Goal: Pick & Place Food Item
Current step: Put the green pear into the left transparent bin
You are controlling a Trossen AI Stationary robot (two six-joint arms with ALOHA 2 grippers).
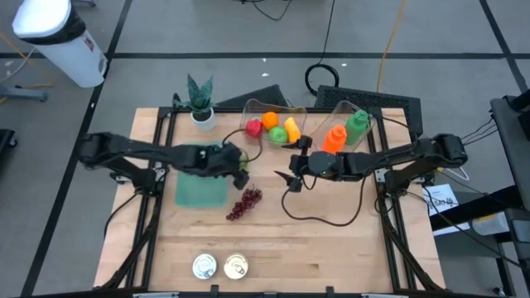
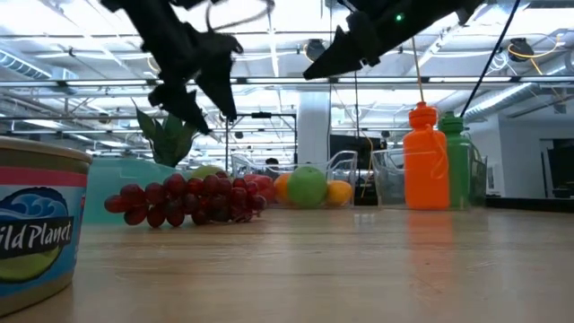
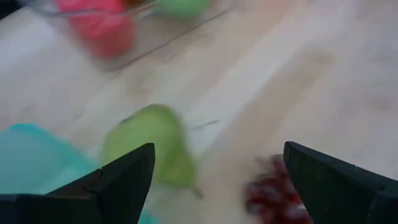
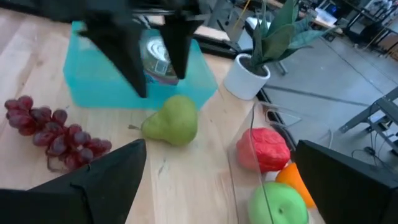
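The left gripper [image 1: 241, 175] is being held open above a green pear [image 4: 172, 121] beside the teal container [image 1: 201, 187]. The right gripper [image 1: 286, 177] is being held open, nothing gripped.

- Two dark, slim jointed arms, matte black throughout.
- Left gripper [image 1: 241, 172] and right gripper [image 1: 287, 180] ending in flat, tapered black fingers [image 3: 121, 180].
- Thin black cable [image 1: 327, 218] looping off the right arm.
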